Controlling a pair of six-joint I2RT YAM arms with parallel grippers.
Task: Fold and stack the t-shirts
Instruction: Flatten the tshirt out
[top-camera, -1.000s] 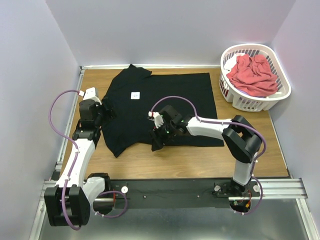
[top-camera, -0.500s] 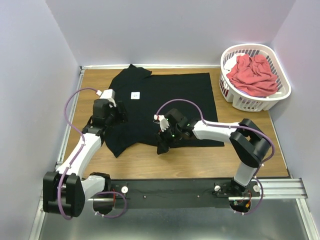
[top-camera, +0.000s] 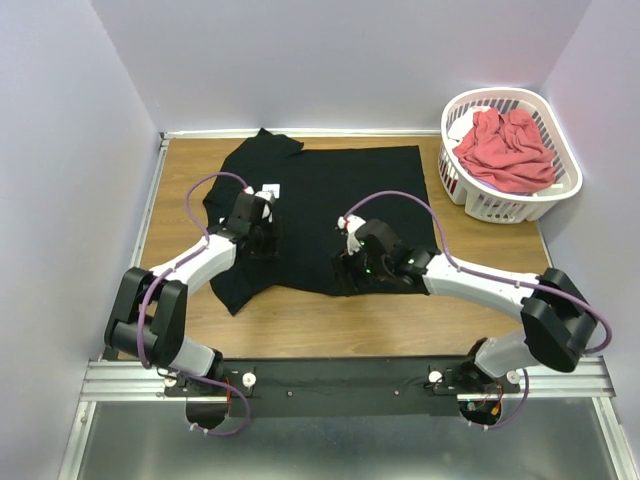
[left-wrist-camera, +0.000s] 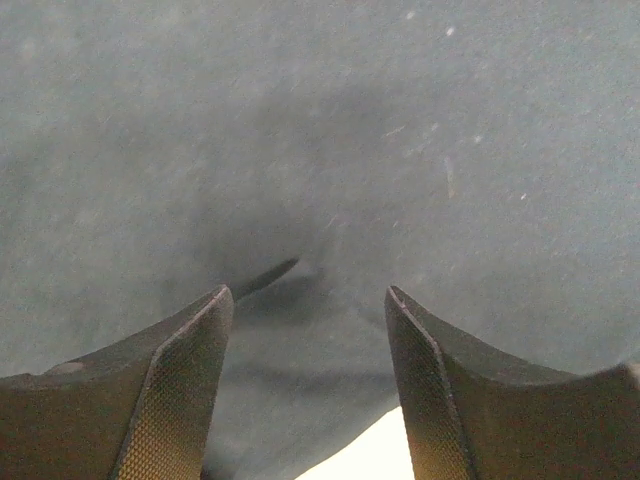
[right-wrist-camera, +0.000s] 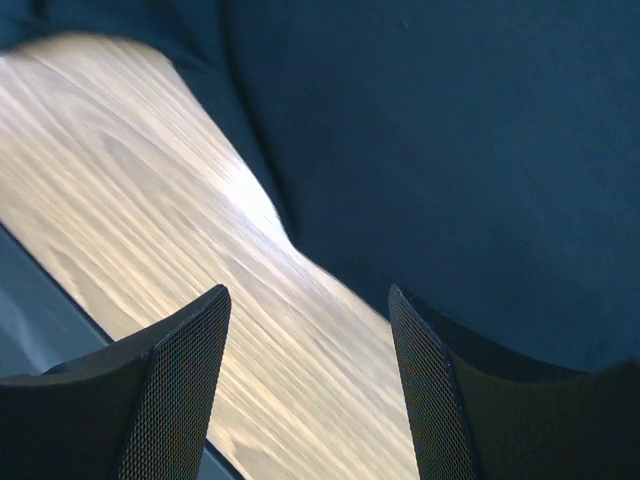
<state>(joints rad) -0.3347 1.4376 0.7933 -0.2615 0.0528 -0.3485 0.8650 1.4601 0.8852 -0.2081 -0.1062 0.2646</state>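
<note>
Over the black t-shirt (top-camera: 340, 185), both end effectors (left-wrist-camera: 310, 296) (right-wrist-camera: 310, 292) hang wide open.

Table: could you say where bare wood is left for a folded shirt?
The table is bare between the black t-shirt and the front rail, and right of it, in front of the laundry basket. Crowded centre: shirt, left gripper, right gripper.
</note>
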